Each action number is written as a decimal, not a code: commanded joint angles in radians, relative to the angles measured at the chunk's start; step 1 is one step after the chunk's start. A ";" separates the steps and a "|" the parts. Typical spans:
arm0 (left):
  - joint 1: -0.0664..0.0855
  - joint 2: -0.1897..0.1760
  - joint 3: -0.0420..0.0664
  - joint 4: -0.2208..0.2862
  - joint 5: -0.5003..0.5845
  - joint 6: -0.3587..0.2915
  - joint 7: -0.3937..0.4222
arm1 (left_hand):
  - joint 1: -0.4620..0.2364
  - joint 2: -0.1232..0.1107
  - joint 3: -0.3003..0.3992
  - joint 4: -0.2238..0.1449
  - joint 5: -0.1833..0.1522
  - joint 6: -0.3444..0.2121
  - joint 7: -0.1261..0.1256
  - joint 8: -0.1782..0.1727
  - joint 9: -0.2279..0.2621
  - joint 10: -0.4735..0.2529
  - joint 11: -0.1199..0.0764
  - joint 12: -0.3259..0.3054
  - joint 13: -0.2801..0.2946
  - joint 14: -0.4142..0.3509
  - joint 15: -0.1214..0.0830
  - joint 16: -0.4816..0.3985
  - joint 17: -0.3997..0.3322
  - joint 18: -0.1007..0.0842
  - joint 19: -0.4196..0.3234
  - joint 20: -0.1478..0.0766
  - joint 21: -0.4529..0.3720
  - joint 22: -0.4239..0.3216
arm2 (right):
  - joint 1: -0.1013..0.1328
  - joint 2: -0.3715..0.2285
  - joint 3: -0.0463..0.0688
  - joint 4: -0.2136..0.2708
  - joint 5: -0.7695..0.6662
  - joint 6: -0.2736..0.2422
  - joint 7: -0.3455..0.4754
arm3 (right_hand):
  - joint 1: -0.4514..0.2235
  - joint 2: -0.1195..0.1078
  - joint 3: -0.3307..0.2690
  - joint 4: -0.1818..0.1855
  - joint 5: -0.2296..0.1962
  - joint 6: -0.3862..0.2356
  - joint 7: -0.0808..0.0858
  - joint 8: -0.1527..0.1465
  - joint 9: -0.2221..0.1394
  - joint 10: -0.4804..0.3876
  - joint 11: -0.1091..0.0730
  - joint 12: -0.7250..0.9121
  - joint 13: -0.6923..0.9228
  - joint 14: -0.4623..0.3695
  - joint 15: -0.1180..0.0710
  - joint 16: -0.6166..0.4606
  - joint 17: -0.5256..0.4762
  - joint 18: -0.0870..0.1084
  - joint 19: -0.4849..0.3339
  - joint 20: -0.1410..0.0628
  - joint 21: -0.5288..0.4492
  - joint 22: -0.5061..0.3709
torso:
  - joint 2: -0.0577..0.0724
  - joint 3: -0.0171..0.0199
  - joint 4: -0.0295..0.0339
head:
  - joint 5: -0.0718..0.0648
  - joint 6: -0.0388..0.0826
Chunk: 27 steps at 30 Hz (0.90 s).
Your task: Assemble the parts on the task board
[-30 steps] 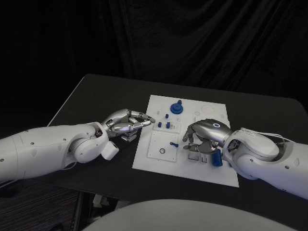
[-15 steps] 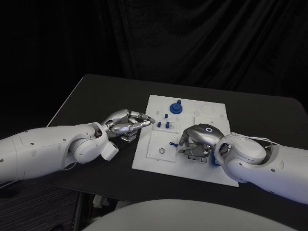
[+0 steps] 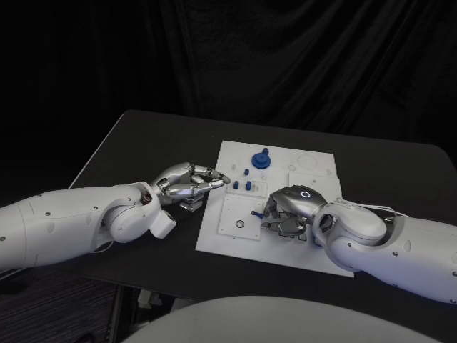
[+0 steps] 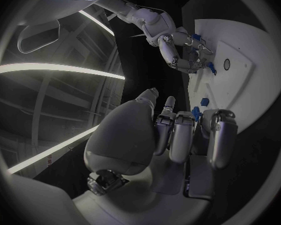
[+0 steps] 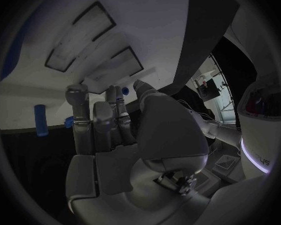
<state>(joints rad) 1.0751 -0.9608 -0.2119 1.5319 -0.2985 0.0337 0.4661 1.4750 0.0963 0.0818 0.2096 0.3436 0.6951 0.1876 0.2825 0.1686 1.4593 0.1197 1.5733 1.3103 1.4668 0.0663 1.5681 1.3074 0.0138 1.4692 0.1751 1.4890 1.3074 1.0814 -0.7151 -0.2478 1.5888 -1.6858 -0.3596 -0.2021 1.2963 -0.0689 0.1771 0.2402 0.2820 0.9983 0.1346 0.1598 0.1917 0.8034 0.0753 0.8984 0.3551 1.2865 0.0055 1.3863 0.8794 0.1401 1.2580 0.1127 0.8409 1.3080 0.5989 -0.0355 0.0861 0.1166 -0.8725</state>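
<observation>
The white task board point(image 3: 313, 163) lies in the middle of the table. A large blue knob point(image 3: 261, 158) stands at its far side, two small blue pegs point(image 3: 246, 184) stand near its left edge, and a small blue piece point(image 3: 258, 213) lies beside my right hand point(image 3: 290, 209). That hand hangs palm down over the board's near middle, fingers point(image 5: 78, 116) well above the surface with nothing in them. A blue cylinder point(image 5: 40, 120) and a tiny blue piece point(image 5: 68, 121) lie just past them. My left hand point(image 3: 193, 181) hovers at the board's left edge, fingers point(image 4: 178, 132) curled in, nothing visible in them.
Two shallow rectangular recesses point(image 5: 90, 27) sit in the board ahead of my right hand. The black table point(image 3: 146, 143) extends left of the board and behind it. My right forearm point(image 3: 403, 246) crosses the board's near right corner.
My right hand has slid left toward the board's middle and closer to the small blue piece, its wrist turning. The left hand has stayed put.
</observation>
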 commanded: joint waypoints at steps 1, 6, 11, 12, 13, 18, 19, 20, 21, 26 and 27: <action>-0.002 0.001 0.001 0.001 0.007 0.015 0.003 | 0.013 0.001 0.005 -0.004 0.004 0.004 0.005 0.002 -0.001 0.111 -0.002 -0.003 0.261 0.104 0.003 0.003 0.263 0.017 0.001 0.005 -0.006 0.220 | -0.004 0.005 0.000 -0.004 -0.012 -0.003 -0.022 | 0.003 0.015 0.004 0.006 0.012 -0.008 0.001 -0.005 0.002 -0.009 -0.001 -0.006 0.002 0.006 0.002 0.007 0.001 0.001 0.006 0.001 0.004 0.077 | -0.001 -0.0008 -0.0001 | 0.000 0.000; -0.002 0.003 0.001 0.000 0.007 0.018 0.001 | 0.013 0.001 0.005 -0.004 0.004 0.004 0.005 0.002 -0.002 0.111 -0.002 -0.003 0.261 0.104 0.003 0.003 0.263 0.017 0.001 0.005 -0.007 0.219 | -0.005 0.014 0.000 -0.012 -0.012 -0.006 -0.019 | -0.002 0.028 0.014 0.012 0.034 -0.009 0.001 -0.007 0.005 -0.013 -0.001 -0.008 0.004 0.006 0.002 0.007 0.002 0.001 0.006 0.002 0.006 0.077 | 0.000 -0.0006 0.0012 | -0.001 0.000; -0.002 0.004 0.001 0.000 0.007 0.019 -0.001 | 0.013 0.001 0.005 -0.004 0.004 0.004 0.005 0.002 -0.002 0.111 -0.002 -0.003 0.261 0.104 0.003 0.003 0.263 0.017 0.001 0.005 -0.007 0.219 | -0.007 0.021 0.000 -0.020 -0.012 -0.012 -0.023 | -0.002 0.033 0.019 0.013 0.044 -0.010 0.001 -0.007 0.006 -0.014 -0.001 -0.009 0.005 0.007 0.002 0.008 0.004 0.001 0.006 0.002 0.005 0.077 | 0.000 -0.0006 0.0015 | -0.001 0.000; -0.002 0.004 0.001 -0.001 0.007 0.019 -0.001 | 0.013 0.001 0.005 -0.004 0.004 0.004 0.005 0.002 -0.002 0.111 -0.002 -0.003 0.261 0.104 0.003 0.003 0.263 0.017 0.001 0.005 -0.007 0.219 | -0.007 0.022 0.001 -0.021 -0.012 -0.014 -0.025 | -0.005 0.035 0.020 0.015 0.047 -0.011 0.001 -0.008 0.006 -0.014 0.000 -0.009 0.006 0.008 0.003 0.009 0.006 0.001 0.006 0.002 0.006 0.077 | 0.000 -0.0006 0.0013 | -0.001 0.000; -0.002 0.004 0.001 -0.001 0.007 0.019 -0.002 | 0.013 0.001 0.005 -0.004 0.004 0.004 0.005 0.002 -0.002 0.111 -0.002 -0.003 0.261 0.104 0.003 0.003 0.263 0.017 0.001 0.005 -0.007 0.219 | -0.007 0.023 0.001 -0.023 -0.012 -0.015 -0.028 | -0.007 0.036 0.020 0.017 0.050 -0.011 0.002 -0.008 0.006 -0.014 0.000 -0.009 0.006 0.008 0.003 0.009 0.007 0.001 0.006 0.002 0.005 0.077 | 0.000 -0.0007 0.0015 | 0.000 0.000; -0.003 0.005 0.001 -0.002 0.007 0.021 -0.004 | 0.014 0.000 0.005 -0.005 0.006 0.004 0.005 0.002 -0.002 0.111 -0.002 -0.003 0.261 0.104 0.003 0.003 0.263 0.017 -0.001 0.005 -0.008 0.219 | -0.007 0.028 0.001 -0.028 -0.012 -0.015 -0.038 | -0.014 0.037 0.021 0.022 0.054 -0.014 0.003 -0.009 0.007 -0.015 0.001 -0.008 0.008 0.009 0.003 0.010 0.008 0.002 0.005 0.002 0.003 0.076 | 0.000 -0.0007 0.0010 | -0.001 0.000; -0.003 0.006 0.001 -0.002 0.007 0.022 -0.005 | 0.014 0.000 0.005 -0.005 0.006 0.004 0.005 0.002 -0.002 0.111 -0.002 -0.003 0.261 0.104 0.003 0.003 0.263 0.017 -0.001 0.005 -0.008 0.219 | -0.007 0.030 0.001 -0.030 -0.012 -0.015 -0.041 | -0.014 0.037 0.021 0.022 0.054 -0.014 0.003 -0.009 0.007 -0.015 0.001 -0.008 0.008 0.009 0.003 0.010 0.008 0.002 0.005 0.002 0.003 0.076 | 0.000 -0.0005 0.0009 | -0.001 0.000; -0.003 0.006 0.001 -0.003 0.007 0.022 -0.005 | 0.014 0.000 0.005 -0.005 0.006 0.004 0.005 0.002 -0.002 0.111 -0.002 -0.003 0.261 0.104 0.003 0.003 0.263 0.017 -0.001 0.005 -0.008 0.219 | -0.007 0.031 0.001 -0.031 -0.012 -0.015 -0.044 | -0.016 0.038 0.021 0.023 0.054 -0.014 0.003 -0.010 0.007 -0.015 0.001 -0.008 0.008 0.009 0.003 0.010 0.008 0.002 0.005 0.002 0.003 0.076 | 0.000 -0.0004 0.0009 | -0.002 0.000; -0.003 0.006 0.001 -0.003 0.007 0.022 -0.005 | 0.014 0.000 0.005 -0.005 0.006 0.004 0.005 0.002 -0.002 0.111 -0.002 -0.003 0.261 0.104 0.003 0.003 0.263 0.017 -0.001 0.005 -0.008 0.219 | -0.007 0.032 0.001 -0.032 -0.012 -0.015 -0.045 | -0.020 0.038 0.020 0.025 0.053 -0.015 0.004 -0.010 0.008 -0.016 0.001 -0.008 0.009 0.009 0.004 0.010 0.008 0.002 0.004 0.002 0.002 0.076 | 0.000 -0.0001 0.0010 | -0.003 0.000; -0.004 0.007 0.001 -0.003 0.007 0.024 -0.006 | 0.014 0.000 0.005 -0.005 0.006 0.004 0.005 0.002 -0.002 0.111 -0.002 -0.003 0.261 0.104 0.003 0.003 0.263 0.017 -0.001 0.005 -0.008 0.219 | -0.009 0.038 0.001 -0.038 -0.014 -0.019 -0.062 | -0.037 0.029 0.012 0.032 0.037 -0.016 0.005 -0.010 0.011 -0.019 0.002 -0.003 0.016 0.007 0.005 0.011 0.006 0.003 0.001 0.003 -0.005 0.073 | -0.001 0.0002 0.0023 | -0.001 0.000; -0.004 0.007 0.001 -0.003 0.007 0.024 -0.006 | 0.014 0.000 0.005 -0.005 0.006 0.004 0.005 0.002 -0.002 0.111 -0.002 -0.003 0.261 0.104 0.003 0.003 0.263 0.017 -0.001 0.005 -0.008 0.219 | -0.010 0.038 0.001 -0.037 -0.018 -0.023 -0.064 | -0.036 0.023 0.009 0.028 0.032 -0.016 0.004 -0.009 0.013 -0.020 0.002 -0.001 0.018 0.007 0.005 0.011 0.007 0.004 0.000 0.003 -0.005 0.073 | -0.001 0.0003 0.0021 | 0.000 0.000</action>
<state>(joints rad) 1.0728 -0.9552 -0.2119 1.5275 -0.2984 0.0433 0.4548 1.4784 0.0997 0.0846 0.2068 0.3435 0.6950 0.1876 0.2825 0.1670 1.4593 0.1197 1.5768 1.3102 1.4668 0.0663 1.5681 1.3074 0.0137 1.4692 0.1751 1.4846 1.3074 1.0769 -0.6793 -0.2462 1.5556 -1.6904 -0.3673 -0.2281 1.2652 -0.0424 0.1906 0.2704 0.3176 0.9879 0.1380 0.1568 0.2034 0.7908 0.0803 0.8943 0.3718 1.2898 0.0088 1.3909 0.8873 0.1507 1.2635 0.1109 0.8410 1.3077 0.5981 -0.0359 0.0878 0.1143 -0.8725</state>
